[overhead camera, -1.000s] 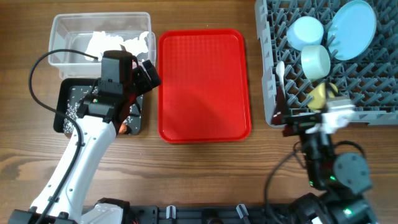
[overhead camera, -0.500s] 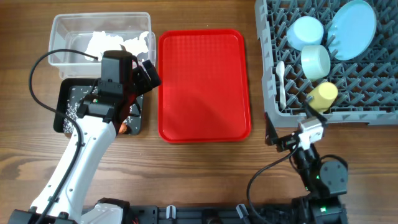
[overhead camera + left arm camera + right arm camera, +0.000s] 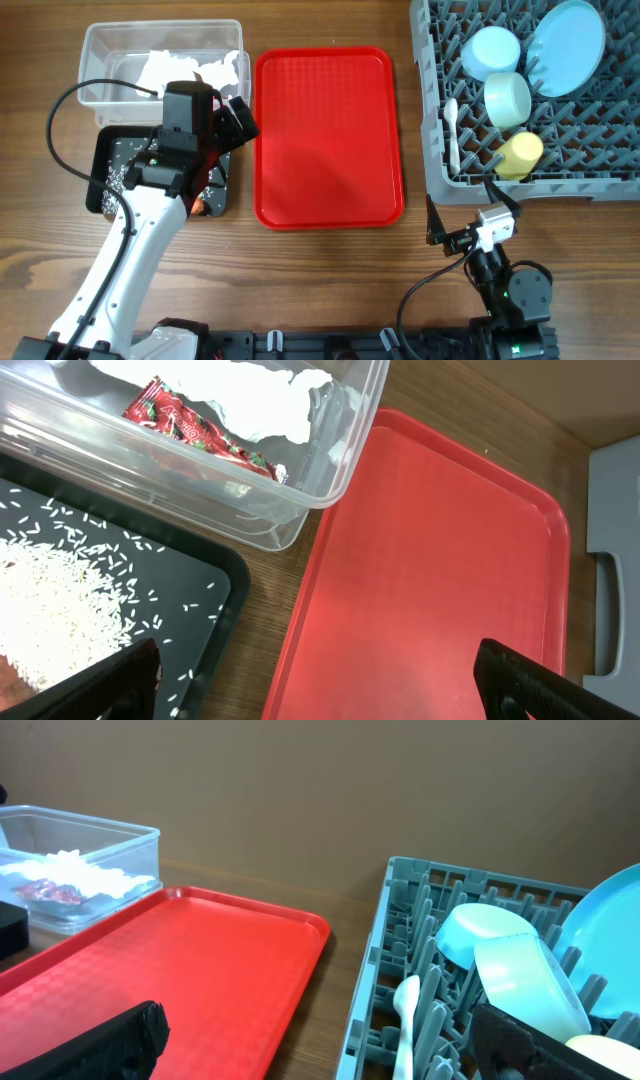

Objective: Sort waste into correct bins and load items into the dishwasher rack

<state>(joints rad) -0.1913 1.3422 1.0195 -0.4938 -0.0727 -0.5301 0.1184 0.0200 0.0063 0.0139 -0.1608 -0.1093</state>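
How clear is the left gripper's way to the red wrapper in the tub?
Likely yes. The left gripper hovers open near the lidless clear tub, and the red wrapper lies uncovered next to the white tissue; nothing sits over it.

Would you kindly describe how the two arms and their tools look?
The left arm has a long white link topped by a black wrist block with a green light, and a black cable loops beside it. The right arm is black with a white block and a green light. The left tool and right tool end in matte black fingers.
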